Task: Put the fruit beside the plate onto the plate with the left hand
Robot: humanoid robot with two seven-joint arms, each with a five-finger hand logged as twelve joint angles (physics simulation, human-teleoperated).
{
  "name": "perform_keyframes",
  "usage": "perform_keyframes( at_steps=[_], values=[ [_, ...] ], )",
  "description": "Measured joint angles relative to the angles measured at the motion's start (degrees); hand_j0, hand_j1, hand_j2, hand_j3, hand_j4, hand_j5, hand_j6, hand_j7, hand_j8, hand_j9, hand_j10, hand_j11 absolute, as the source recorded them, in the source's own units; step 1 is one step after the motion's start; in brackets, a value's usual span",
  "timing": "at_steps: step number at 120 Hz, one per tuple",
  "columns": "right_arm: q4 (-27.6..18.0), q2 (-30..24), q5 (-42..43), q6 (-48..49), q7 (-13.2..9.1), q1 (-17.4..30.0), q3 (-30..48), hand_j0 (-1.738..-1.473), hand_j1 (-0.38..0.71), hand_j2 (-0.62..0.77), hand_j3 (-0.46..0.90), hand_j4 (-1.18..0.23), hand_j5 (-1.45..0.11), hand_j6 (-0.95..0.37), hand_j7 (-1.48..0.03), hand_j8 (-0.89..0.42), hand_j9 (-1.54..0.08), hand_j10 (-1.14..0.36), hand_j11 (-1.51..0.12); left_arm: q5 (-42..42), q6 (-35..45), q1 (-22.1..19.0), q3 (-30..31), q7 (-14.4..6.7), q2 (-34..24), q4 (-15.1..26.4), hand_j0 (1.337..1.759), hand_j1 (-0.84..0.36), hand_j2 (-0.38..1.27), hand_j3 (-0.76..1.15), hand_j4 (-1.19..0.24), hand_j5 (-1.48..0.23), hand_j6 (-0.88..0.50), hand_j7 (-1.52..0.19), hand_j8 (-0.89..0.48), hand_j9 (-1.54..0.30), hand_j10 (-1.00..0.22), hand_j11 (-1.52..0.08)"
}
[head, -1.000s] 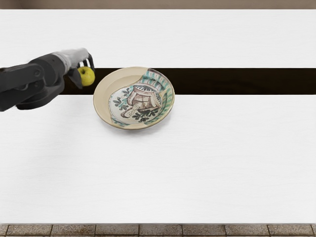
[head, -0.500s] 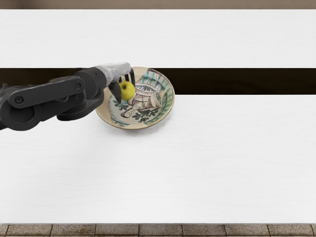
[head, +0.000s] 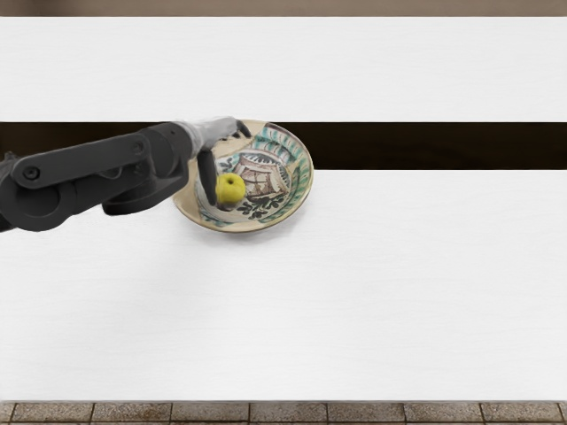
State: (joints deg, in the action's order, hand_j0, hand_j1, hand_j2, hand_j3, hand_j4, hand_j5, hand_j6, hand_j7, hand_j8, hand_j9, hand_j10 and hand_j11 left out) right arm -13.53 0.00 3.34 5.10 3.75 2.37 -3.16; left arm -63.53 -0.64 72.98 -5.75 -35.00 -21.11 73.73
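- A strip of tiled floor (head: 266,413) shows beyond the worktop's (head: 372,292) near edge, at 6 o'clock.
- Wide bare worktop spreads from 3 to 7 o'clock of the plate (head: 304,186), with nothing standing on it.
- The yellow fruit (head: 230,188) lies in the plate, toward 7 o'clock of its middle.
- The left hand (head: 213,142) hangs over the plate's 10 o'clock rim, its fingers (head: 206,175) spread wide and holding nothing; one dark finger stands just beside the fruit.
- The left arm (head: 84,177) covers the worktop at 9 o'clock.
- A dark gap (head: 425,146) runs behind the plate, touching its far rim in the view.
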Motion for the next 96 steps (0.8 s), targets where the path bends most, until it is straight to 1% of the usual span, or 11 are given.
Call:
perform_keyframes(
  at_steps=[6,17,32,37,44,52,60,65,82,96],
  values=[
    [0.0,0.0,0.0,0.0,0.0,0.0,0.0,-1.658,-0.33,0.00,0.00,-0.01,-0.02,-0.01,-0.02,-0.01,-0.02,-0.01,-0.02,3.1,-2.0,0.8,-1.9,0.0,-1.9,0.2,1.657,0.19,0.06,0.00,-0.16,-0.22,-0.13,-0.22,-0.17,-0.22,-0.16,-0.22],
    [0.0,0.0,0.0,0.0,0.0,0.0,0.0,-1.658,-0.33,0.00,0.00,-0.01,-0.02,-0.01,-0.02,-0.01,-0.02,-0.01,-0.02,10.5,-8.9,0.8,-7.0,0.0,-4.7,0.5,1.657,0.25,0.04,0.00,-0.10,-0.14,-0.09,-0.14,-0.11,-0.14,-0.11,-0.14],
    [0.0,0.0,0.0,0.0,0.0,0.0,0.0,-1.658,-0.33,0.00,0.00,-0.01,-0.02,-0.01,-0.02,-0.01,-0.02,-0.01,-0.02,25.3,-22.3,-0.2,-15.9,0.0,-12.3,0.6,1.658,0.29,0.02,0.00,-0.06,-0.08,-0.05,-0.08,-0.06,-0.08,-0.06,-0.08],
    [0.0,0.0,0.0,0.0,0.0,0.0,0.0,-1.658,-0.33,0.00,0.00,-0.01,-0.02,-0.01,-0.02,-0.01,-0.02,-0.01,-0.02,30.9,-26.2,-0.3,-17.8,0.0,-15.5,0.7,1.658,0.30,0.02,0.00,-0.05,-0.06,-0.04,-0.06,-0.05,-0.06,-0.05,-0.06],
    [0.0,0.0,0.0,0.0,0.0,0.0,0.0,-1.658,-0.33,0.00,0.00,-0.01,-0.02,-0.01,-0.02,-0.01,-0.02,-0.01,-0.02,37.6,-29.7,-0.4,-19.5,0.0,-17.9,0.7,1.658,0.32,0.01,0.00,-0.04,-0.05,-0.03,-0.05,-0.04,-0.05,-0.04,-0.05],
    [0.0,0.0,0.0,0.0,0.0,0.0,0.0,-1.658,-0.33,0.00,0.00,-0.01,-0.02,-0.01,-0.02,-0.01,-0.02,-0.01,-0.02,44.3,-31.9,-0.5,-20.6,0.0,-21.9,0.7,1.658,0.32,0.01,0.00,-0.03,-0.04,-0.02,-0.03,-0.03,-0.03,-0.03,-0.03],
    [0.0,0.0,0.0,0.0,0.0,0.0,0.0,-1.658,-0.33,0.00,0.00,-0.01,-0.02,-0.01,-0.02,-0.01,-0.02,-0.01,-0.02,50.4,-33.1,-1.8,-21.0,0.0,-26.3,0.7,1.658,0.33,0.01,0.00,-0.02,-0.03,-0.02,-0.03,-0.02,-0.03,-0.02,-0.03],
    [0.0,0.0,0.0,0.0,0.0,0.0,0.0,-1.658,-0.33,0.00,0.00,-0.01,-0.02,-0.01,-0.02,-0.01,-0.02,-0.01,-0.02,52.8,-33.5,-4.6,-21.1,0.0,-27.2,0.7,1.658,0.33,0.01,0.00,-0.02,-0.02,-0.02,-0.02,-0.02,-0.02,-0.02,-0.02],
    [0.0,0.0,0.0,0.0,0.0,0.0,0.0,-1.658,-0.33,0.00,0.00,-0.01,-0.02,-0.01,-0.02,-0.01,-0.02,-0.01,-0.02,56.7,-34.2,-8.9,-21.4,0.0,-29.8,0.6,1.658,0.34,0.00,0.00,-0.01,-0.01,-0.01,-0.01,-0.01,-0.01,-0.01,-0.01],
    [0.0,0.0,0.0,0.0,0.0,0.0,0.0,-1.658,-0.33,0.00,0.00,-0.01,-0.02,-0.01,-0.02,-0.01,-0.02,-0.01,-0.02,58.0,-34.3,-9.2,-21.6,0.0,-30.7,0.6,1.658,0.34,0.00,0.00,-0.01,-0.01,-0.01,-0.01,-0.01,-0.01,-0.01,-0.01]
  ],
)
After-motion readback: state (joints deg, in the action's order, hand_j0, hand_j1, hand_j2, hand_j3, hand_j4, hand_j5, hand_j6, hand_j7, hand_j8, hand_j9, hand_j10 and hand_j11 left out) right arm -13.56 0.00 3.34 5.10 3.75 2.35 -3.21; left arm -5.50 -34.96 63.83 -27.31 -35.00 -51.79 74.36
